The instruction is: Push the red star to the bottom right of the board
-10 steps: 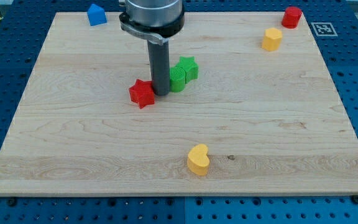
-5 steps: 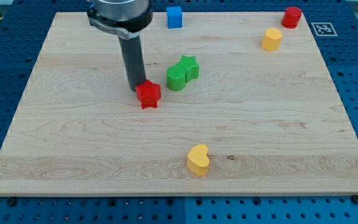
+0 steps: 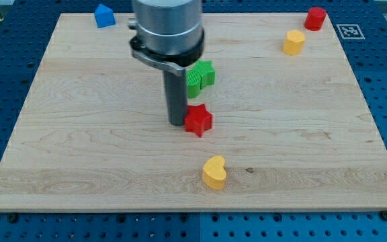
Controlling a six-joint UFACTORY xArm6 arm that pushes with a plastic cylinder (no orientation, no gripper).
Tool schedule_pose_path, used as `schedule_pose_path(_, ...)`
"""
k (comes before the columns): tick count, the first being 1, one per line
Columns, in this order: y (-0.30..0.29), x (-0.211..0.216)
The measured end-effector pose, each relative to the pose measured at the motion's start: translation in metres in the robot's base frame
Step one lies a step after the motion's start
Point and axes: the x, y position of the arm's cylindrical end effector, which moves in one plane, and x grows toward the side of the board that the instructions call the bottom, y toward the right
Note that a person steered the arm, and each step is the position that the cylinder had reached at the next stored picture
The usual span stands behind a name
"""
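Now red star (image 3: 198, 120) sits near board (image 3: 79, 154) centre, slightly toward view's bottom. My tip (image 3: 177, 123) is touching its left side; arm has no pincer, just a rod, holding nothing. Green blocks (image 3: 200, 76) just above star, partly behind rod. Yellow heart (image 3: 214, 173) below star, well apart. Blue block (image 3: 103, 15) top left; yellow block (image 3: 293, 42) & red block (image 3: 315, 18) top right.

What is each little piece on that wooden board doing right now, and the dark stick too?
red star: flat on board, mid-board, touching my tip's right side
my tip: down on board, left of star
green blocks: two together, partly behind rod
yellow heart: alone, near bottom
yellow block: top right
red block: top-right corner
blue block: top left
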Motion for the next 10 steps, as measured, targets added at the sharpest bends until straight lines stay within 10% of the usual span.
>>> schedule_pose_path(5,0.199,0.016)
schedule_pose_path(10,0.219,0.060)
